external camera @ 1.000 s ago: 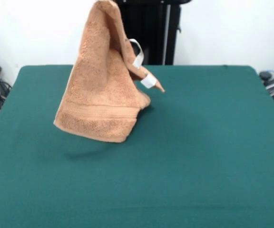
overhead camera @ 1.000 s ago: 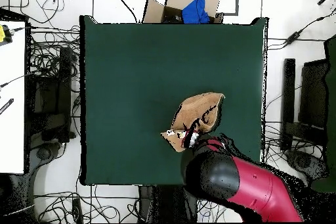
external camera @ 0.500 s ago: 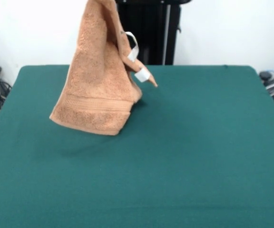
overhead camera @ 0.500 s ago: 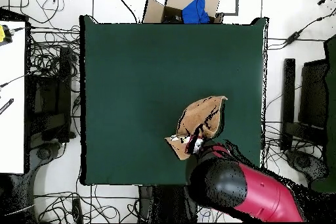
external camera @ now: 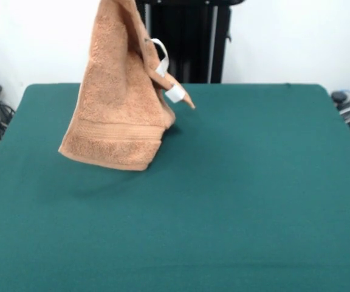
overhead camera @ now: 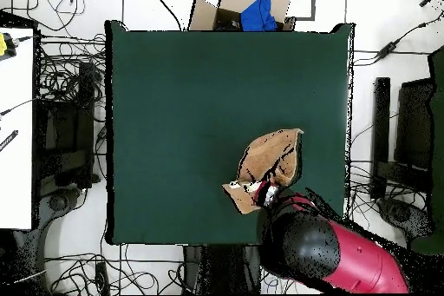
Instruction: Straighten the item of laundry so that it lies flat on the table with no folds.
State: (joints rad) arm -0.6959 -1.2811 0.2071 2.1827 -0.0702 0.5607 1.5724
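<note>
The orange-tan towel (external camera: 117,103) hangs folded in the air above the far left part of the green table (external camera: 254,182). Its top runs out of the front view. Its banded lower edge hangs free, just above the felt. A white tag (external camera: 174,93) and a white loop stick out on its right side. In the overhead view the towel (overhead camera: 273,158) is bunched near the table's (overhead camera: 191,93) bottom right edge, by the red arm (overhead camera: 347,253). The gripper (overhead camera: 263,194) is mostly hidden between the arm and the cloth and holds the towel's top.
The black pedestal (external camera: 187,42) stands behind the table's far edge. A cardboard box with a blue thing (overhead camera: 247,10) sits beyond the table's top edge in the overhead view. Cables lie on the floor on both sides. A white desk (overhead camera: 16,128) stands at the left.
The hanging towel has risen a little and shifted left in the front view. In the overhead view it has moved right, along the edge by the robot's base.
</note>
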